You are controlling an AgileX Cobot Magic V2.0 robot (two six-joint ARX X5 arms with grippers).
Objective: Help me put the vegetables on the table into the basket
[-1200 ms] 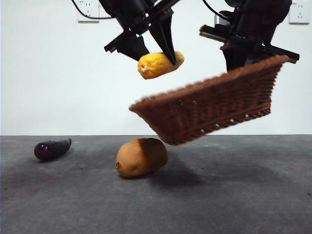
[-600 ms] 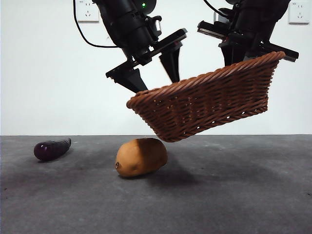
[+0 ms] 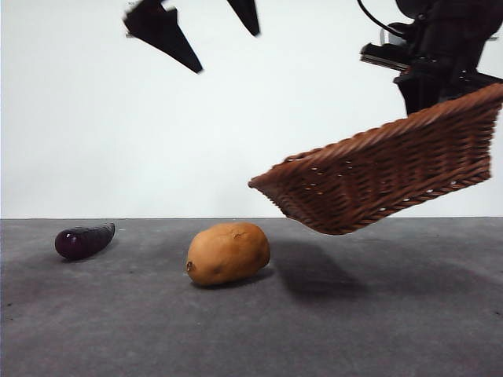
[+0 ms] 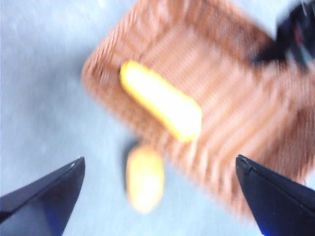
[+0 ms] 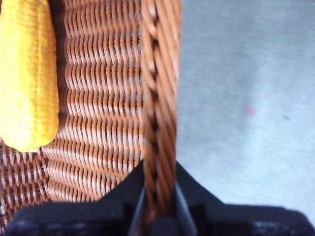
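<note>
Woven brown wicker basket [image 3: 393,184] is held clear of the desk [image 3: 377,330] at the right of the front frame, tilted with its left end lower. The right tool [image 5: 158,209] is clamped on the braided rim at the basket's raised end. The yellow corn cob [image 4: 160,100] is seen lying inside the basket in both wrist views. The left tool [image 3: 196,31] is seen at the upper left of the front frame, its jaws spread wide with nothing between them. The potato [image 3: 228,253] rests on the desk at lower centre, just left of the basket's low end and not touching it. The eggplant [image 3: 82,239] lies on the desk at far left, well apart from the potato.
</note>
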